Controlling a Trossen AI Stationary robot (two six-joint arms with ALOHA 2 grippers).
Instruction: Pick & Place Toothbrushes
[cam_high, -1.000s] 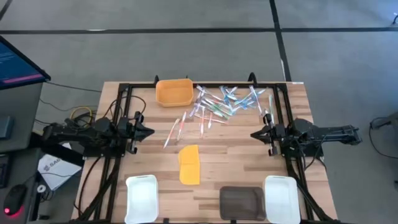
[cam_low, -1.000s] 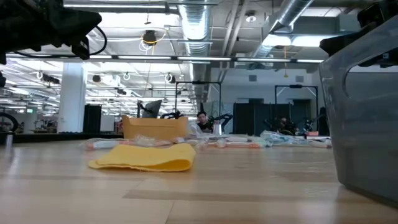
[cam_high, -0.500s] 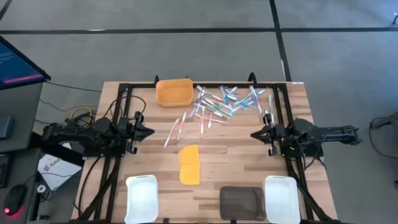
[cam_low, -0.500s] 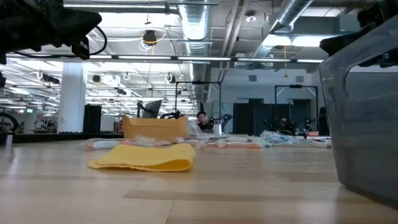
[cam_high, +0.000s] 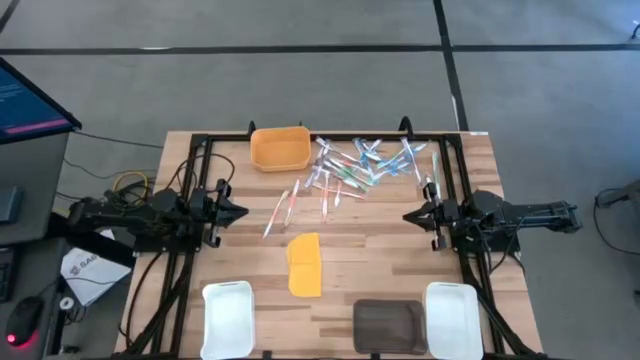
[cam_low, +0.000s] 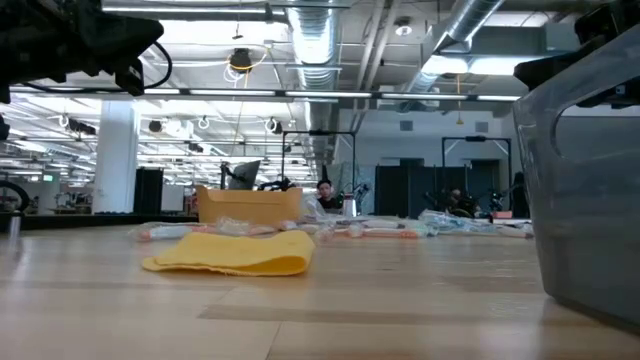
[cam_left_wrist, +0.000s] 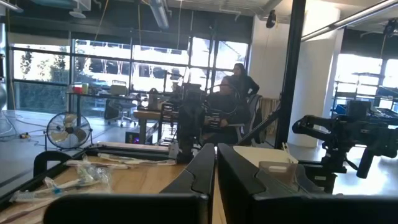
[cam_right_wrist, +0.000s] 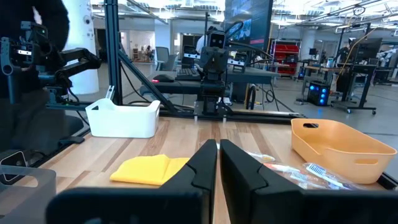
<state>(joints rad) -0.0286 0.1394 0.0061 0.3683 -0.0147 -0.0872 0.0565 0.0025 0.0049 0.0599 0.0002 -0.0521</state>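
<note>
**A:** Where are the toothbrushes (cam_high: 360, 165) right now?

**B:** Scattered loose on the wooden tabletop (cam_high: 380, 260), toward its far edge. Most lie in a jumble just beside the orange bin (cam_high: 280, 147), on the right arm's side of it. A few strays (cam_high: 285, 208) lie apart from the pile, nearer the middle of the tabletop. In the low view they show as a thin line of sticks (cam_low: 380, 230) far off across the wood.

**A:** And the two arms?

**B:** Both are parked at the sides, pointing inward at each other. The left claw (cam_high: 236, 211) hangs over the left side of the tabletop, fingers pressed together and carrying nothing. The right claw (cam_high: 410, 216) mirrors it on the right side, also clenched and empty. Each wrist view shows its own two dark fingers (cam_left_wrist: 208, 171) (cam_right_wrist: 211, 165) meeting with only a thin line between them.

**A:** What else sits on the tabletop?

**B:** A flat yellow cloth (cam_high: 305, 264) lies near the middle, closer to the near edge than the stray brushes. Along the near edge stand a white bin (cam_high: 228, 318) on the left, a dark translucent bin (cam_high: 388, 325) right of centre, and a second white bin (cam_high: 452, 318) just beside it on the right.

**A:** Anyone in the room behind?

**B:** A person (cam_left_wrist: 241, 81) shows in the left wrist view, well beyond the tabletop.
</note>
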